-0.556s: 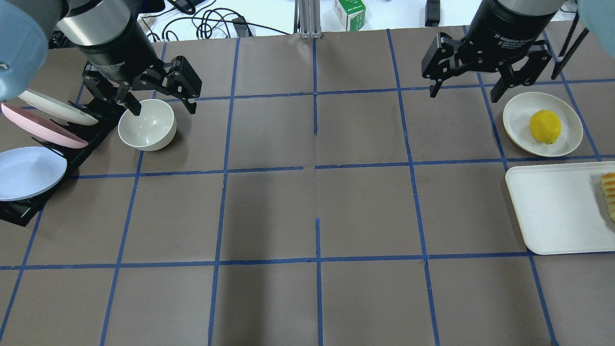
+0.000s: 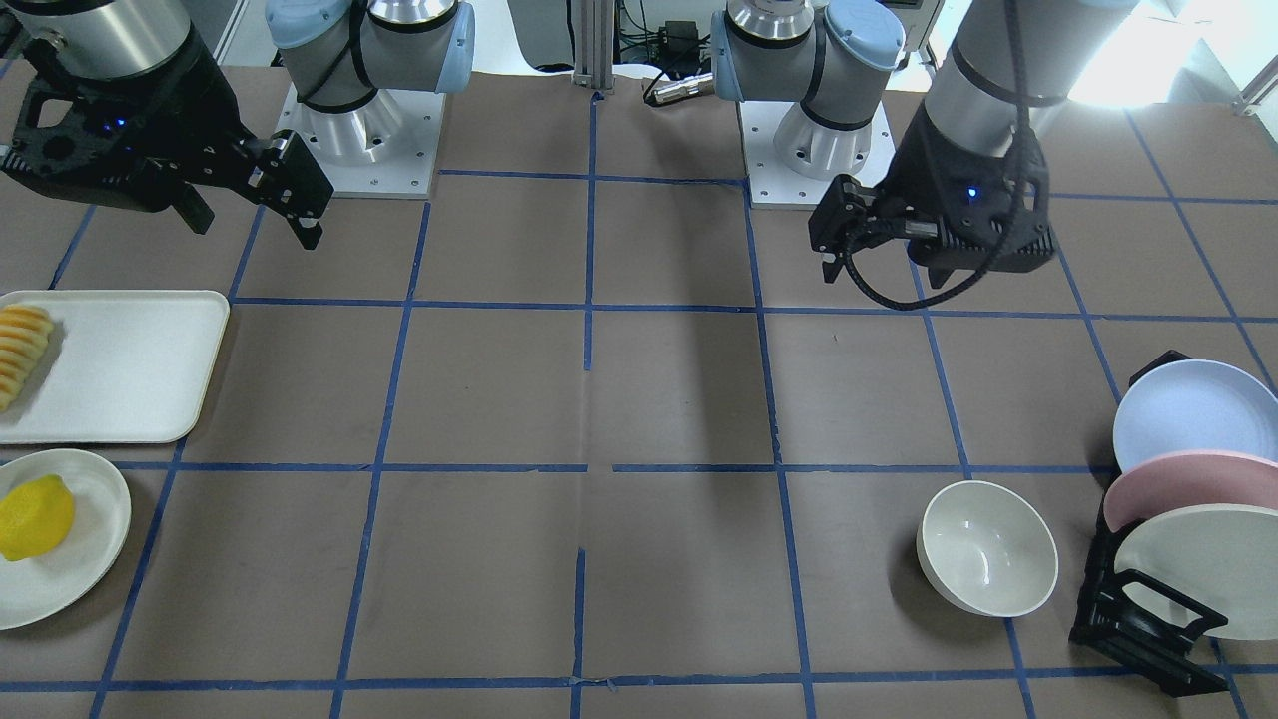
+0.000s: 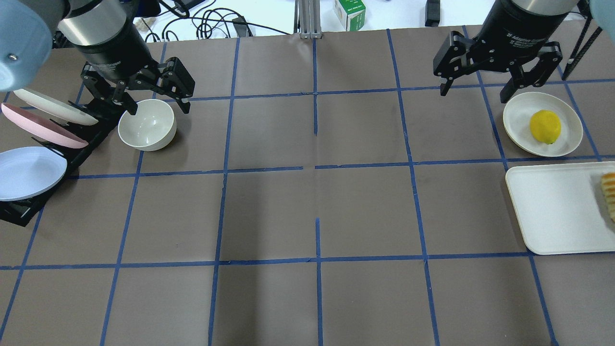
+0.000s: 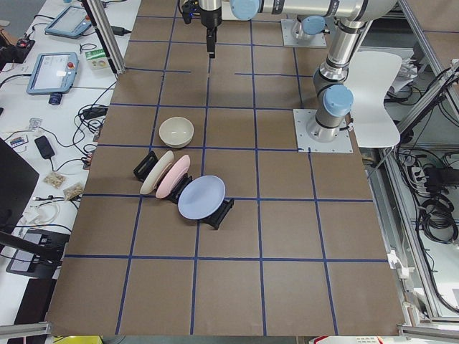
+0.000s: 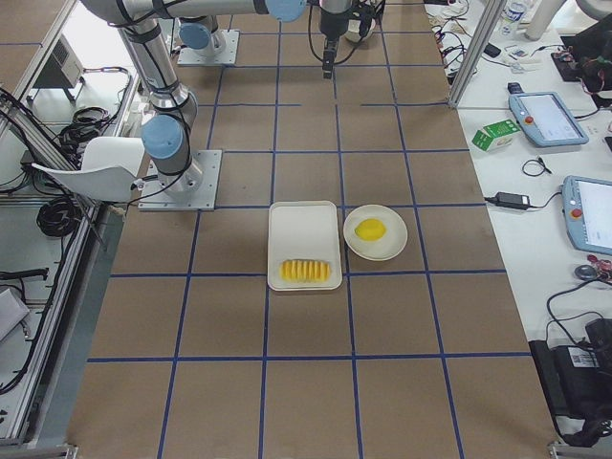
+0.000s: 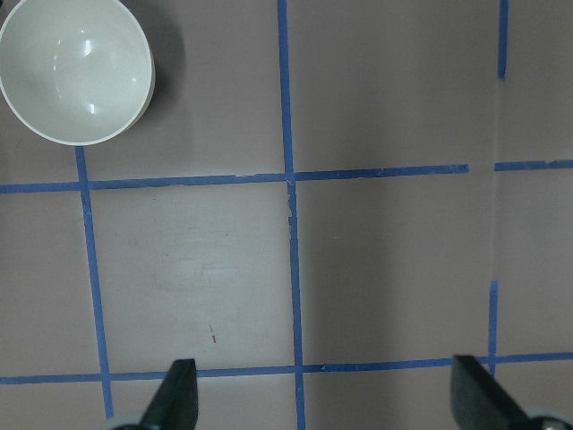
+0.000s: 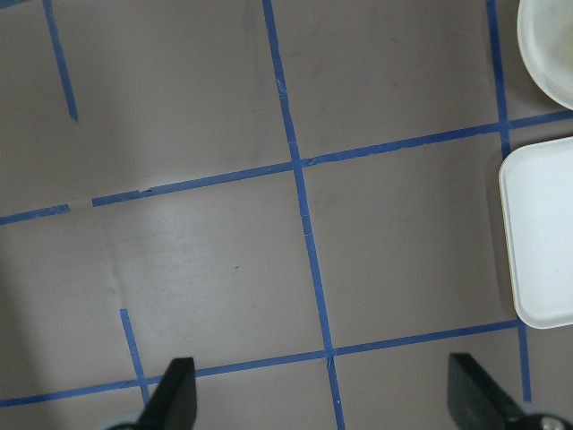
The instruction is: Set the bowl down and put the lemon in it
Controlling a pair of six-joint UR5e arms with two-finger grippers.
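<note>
Front view: left gripper [image 2: 884, 268] hangs high near its base, jaws apart, empty. Bowl [image 2: 987, 548] sits upright on table [image 2: 679, 399], out from that gripper toward operators' side, just beside plate rack [image 2: 1138, 619]. Right gripper [image 2: 255, 228] also high, jaws spread, empty. Lemon [image 2: 35, 517] lies on small plate [image 2: 95, 584], both cut by frame edge. Tray [image 2: 130, 369] w/ ridged bread roll lies between plate & base.

Overhead: L fingertips [image 3: 133, 111] seem to straddle bowl's far rim, prob. parallax since gripper is well above. L arm nearer bowl, R arm nearer lemon. Lemon's long axis runs toward/away from robot, tip toward robot. R finger line runs across table, so I judge closing would take the short axis w/o wrist turn.

Ext. left: bowl [image 4: 176, 132] near rack's 3 plates, not touching. Can't tell whose gripper shows at top.

Ext. right: lemon [image 5: 370, 229] mid-plate, beside tray. Gripper too far & small to read.

L wrist: bowl in top-left corner, well off gap between 2 fingertips [image 6: 176, 394]. Next move prob. needs a shift that way, then descent.

R wrist: fingertips [image 7: 175, 394] apart. Only plate rim & tray edge at right; lemon out of frame.
</note>
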